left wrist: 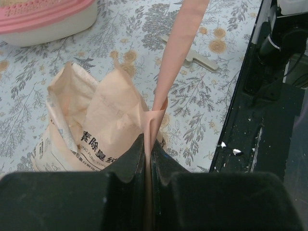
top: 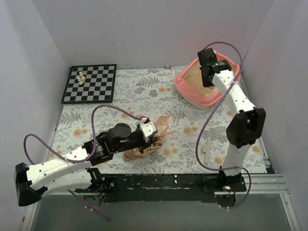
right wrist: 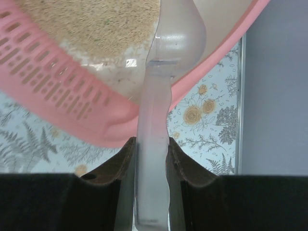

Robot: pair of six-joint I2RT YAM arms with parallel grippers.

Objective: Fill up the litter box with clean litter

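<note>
The pink litter box stands at the back right and holds beige litter; its rim and litter fill the right wrist view. My right gripper hovers over the box, shut on the handle of a clear plastic scoop whose bowl reaches over the litter. My left gripper is shut on the top edge of the orange-peach litter bag. The bag stands open on the table in the left wrist view, with its pinched flap rising past the fingers.
A black-and-white chessboard with a few pale pieces lies at the back left. A flat pale tool lies on the floral cloth near the right arm's base; it also shows in the left wrist view. White walls enclose the table.
</note>
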